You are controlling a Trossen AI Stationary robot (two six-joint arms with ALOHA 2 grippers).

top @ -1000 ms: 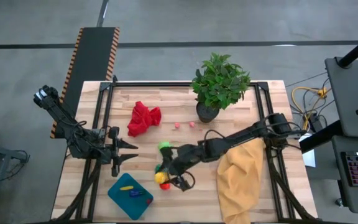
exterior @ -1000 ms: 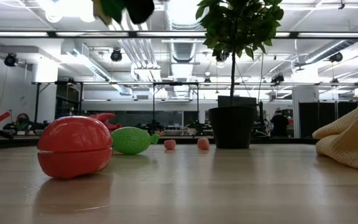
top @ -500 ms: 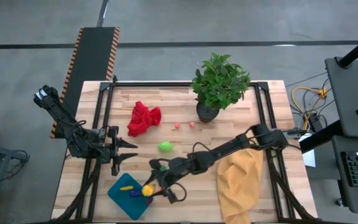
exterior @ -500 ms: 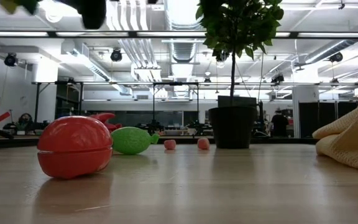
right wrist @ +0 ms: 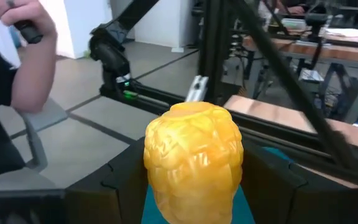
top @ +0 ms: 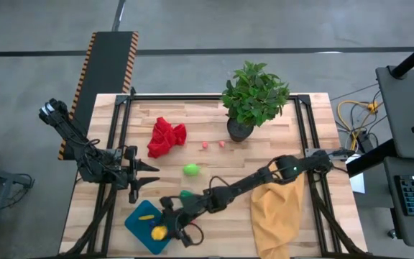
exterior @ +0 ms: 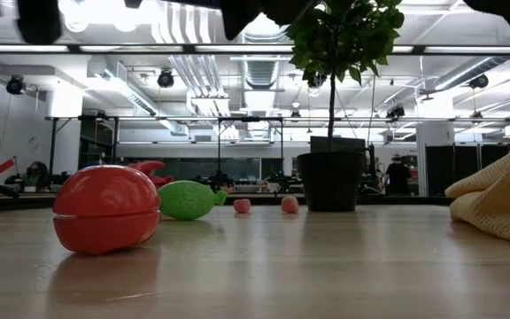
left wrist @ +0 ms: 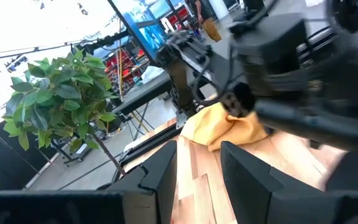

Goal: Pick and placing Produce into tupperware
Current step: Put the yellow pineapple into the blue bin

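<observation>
My right gripper (top: 165, 229) reaches in from the right, shut on a yellow, bumpy produce piece (right wrist: 194, 155) over the teal tupperware (top: 141, 229) at the near left. A yellow piece (top: 146, 216) lies inside the tupperware. A bright green piece (top: 191, 170) and a darker green one (top: 185, 194) lie on the table. The low view shows a red piece (exterior: 104, 208) and two tiny pink pieces (exterior: 242, 206). My left gripper (top: 148, 175) waits open at the left, with nothing in it. My right gripper pinches the yellow piece by its two opposite sides (right wrist: 157, 165), one dark finger (right wrist: 120, 180) on each side. The fingers come nearly level from the table's right. The piece (top: 158, 232) hangs clear above the tupperware floor.
A potted plant (top: 254, 97) stands at the far middle, a red cloth (top: 166, 137) at the far left, and a mustard cloth (top: 279, 205) at the near right under my right arm. A person's hand (right wrist: 27, 56) shows beyond the table.
My right gripper has carried the yellow piece toward the table's left and near edge and somewhat down. It went from beside the green pieces to above the tupperware and stayed shut on the piece. The darker green piece now shows where the arm covered it.
</observation>
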